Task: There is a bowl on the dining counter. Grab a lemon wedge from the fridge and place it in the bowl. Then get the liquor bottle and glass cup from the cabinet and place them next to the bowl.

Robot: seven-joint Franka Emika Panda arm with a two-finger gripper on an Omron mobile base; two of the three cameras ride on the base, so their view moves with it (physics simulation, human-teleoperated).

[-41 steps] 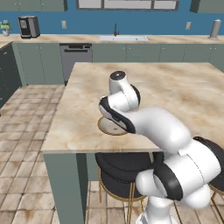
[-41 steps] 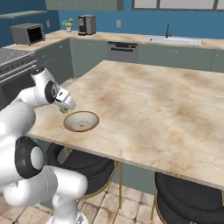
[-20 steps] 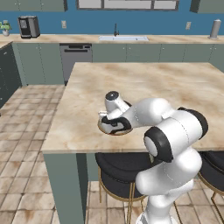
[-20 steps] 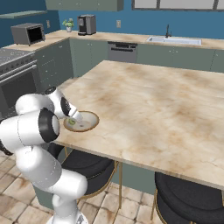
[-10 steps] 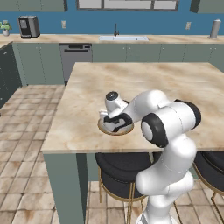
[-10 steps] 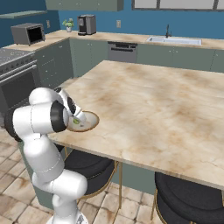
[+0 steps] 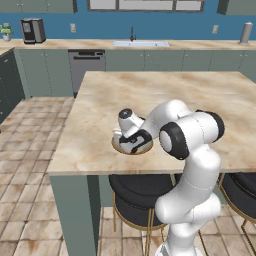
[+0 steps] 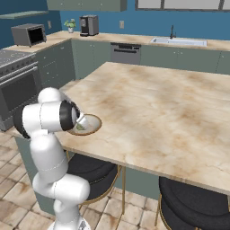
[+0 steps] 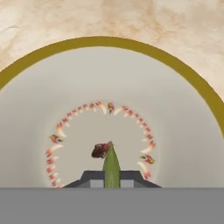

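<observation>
Beige marbled worktop (image 7: 210, 105) at its near edge is bearing the bowl (image 9: 183, 131), where the robot's fingers (image 9: 111, 179) are clenching the lemon wedge (image 9: 111, 168) low over its middle; release, bottle and glass seemingly remaining.

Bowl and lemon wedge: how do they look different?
The bowl is big and round; the lemon wedge is tiny and thin. The bowl is off-white inside with a gold rim; the wedge is yellow-green. The bowl sits on the counter; the wedge is pinched between the fingers, over the bowl's inside.
</observation>
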